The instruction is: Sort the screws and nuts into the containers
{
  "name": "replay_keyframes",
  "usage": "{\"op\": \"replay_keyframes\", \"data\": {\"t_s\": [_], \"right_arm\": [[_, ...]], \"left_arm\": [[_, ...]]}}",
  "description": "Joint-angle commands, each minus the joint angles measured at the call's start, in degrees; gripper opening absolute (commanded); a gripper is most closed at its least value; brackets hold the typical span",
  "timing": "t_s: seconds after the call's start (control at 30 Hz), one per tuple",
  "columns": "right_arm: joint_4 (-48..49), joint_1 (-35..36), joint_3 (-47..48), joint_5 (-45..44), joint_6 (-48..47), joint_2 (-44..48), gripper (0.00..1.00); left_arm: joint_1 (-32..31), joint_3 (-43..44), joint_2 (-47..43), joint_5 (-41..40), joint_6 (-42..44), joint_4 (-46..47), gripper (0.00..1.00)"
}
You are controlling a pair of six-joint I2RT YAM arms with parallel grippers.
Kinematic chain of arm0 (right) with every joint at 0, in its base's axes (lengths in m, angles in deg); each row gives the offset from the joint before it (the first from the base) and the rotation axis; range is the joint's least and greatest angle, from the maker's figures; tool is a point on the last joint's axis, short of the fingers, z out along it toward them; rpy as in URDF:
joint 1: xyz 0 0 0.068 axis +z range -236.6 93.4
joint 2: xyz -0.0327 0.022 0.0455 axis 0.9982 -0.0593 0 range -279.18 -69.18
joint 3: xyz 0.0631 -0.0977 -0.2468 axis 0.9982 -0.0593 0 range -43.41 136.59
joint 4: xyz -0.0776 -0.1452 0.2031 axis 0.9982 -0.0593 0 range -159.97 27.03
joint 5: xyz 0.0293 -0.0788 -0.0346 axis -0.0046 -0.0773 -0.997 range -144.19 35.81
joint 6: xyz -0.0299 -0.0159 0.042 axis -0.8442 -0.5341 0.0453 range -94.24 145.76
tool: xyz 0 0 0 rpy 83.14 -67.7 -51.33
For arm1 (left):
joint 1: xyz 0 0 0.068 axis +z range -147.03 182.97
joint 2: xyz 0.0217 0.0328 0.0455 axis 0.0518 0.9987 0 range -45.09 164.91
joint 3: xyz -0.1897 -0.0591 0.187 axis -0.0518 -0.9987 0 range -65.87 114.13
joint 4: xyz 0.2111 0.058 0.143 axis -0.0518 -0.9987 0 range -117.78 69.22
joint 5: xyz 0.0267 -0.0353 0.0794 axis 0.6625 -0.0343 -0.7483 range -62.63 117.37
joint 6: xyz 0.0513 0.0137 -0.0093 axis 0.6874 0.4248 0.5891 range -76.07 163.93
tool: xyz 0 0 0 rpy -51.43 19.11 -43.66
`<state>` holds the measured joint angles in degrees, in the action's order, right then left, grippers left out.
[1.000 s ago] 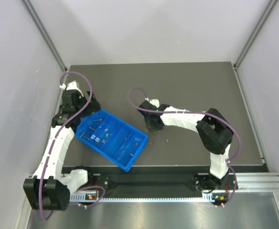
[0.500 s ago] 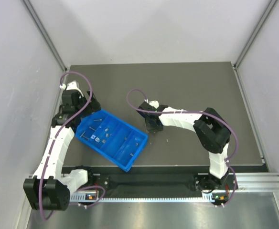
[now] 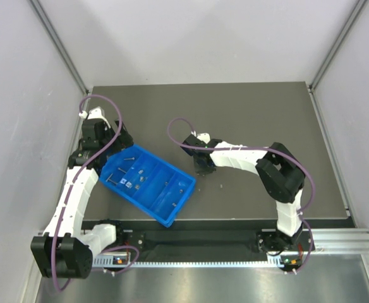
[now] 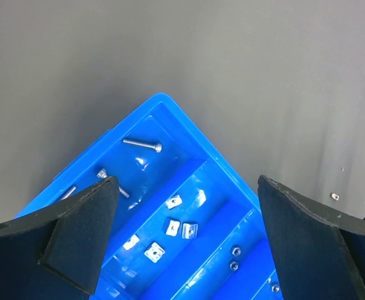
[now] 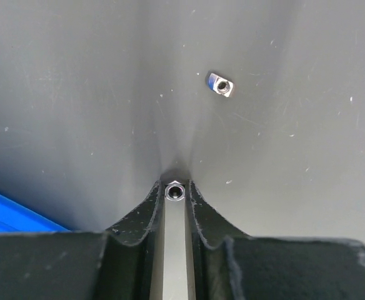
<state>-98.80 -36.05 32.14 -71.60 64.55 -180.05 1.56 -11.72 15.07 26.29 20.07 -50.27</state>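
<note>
On the surface, toward its near left, the tray lies at an angle, with screws in its end compartment and nuts in the next. The left end effector hangs over that end. Just right of the tray, the right end effector pinches a hex nut, with a loose nut lying beyond.

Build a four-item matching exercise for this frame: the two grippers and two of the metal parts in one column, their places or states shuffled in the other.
1. left gripper
2. right gripper
3. loose nut
4. long screw

A. lying on the dark table
B. open, above the blue tray
C. in the tray's corner compartment
D. shut on a small metal piece

Pairs: 1-B, 2-D, 3-A, 4-C
</note>
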Motion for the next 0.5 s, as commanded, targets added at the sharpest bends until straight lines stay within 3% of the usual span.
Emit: {"op": "replay_keyframes", "data": {"t_s": [0.0, 0.3, 0.47], "right_arm": [[-0.8, 0.7, 0.6, -3.2, -0.6, 0.1, 0.07], [-9.2, 1.0, 15.3, -8.4, -10.6, 9.8, 0.05], [-12.1, 7.5, 19.3, -8.2, -15.5, 12.9, 0.05]], "left_arm": [[-0.1, 0.0, -0.7, 0.3, 0.1, 2.7, 0.97], [-0.1, 0.0, -0.7, 0.2, 0.1, 2.7, 0.97], [-0.1, 0.0, -0.8, -0.1, 0.2, 2.7, 0.97]]}}
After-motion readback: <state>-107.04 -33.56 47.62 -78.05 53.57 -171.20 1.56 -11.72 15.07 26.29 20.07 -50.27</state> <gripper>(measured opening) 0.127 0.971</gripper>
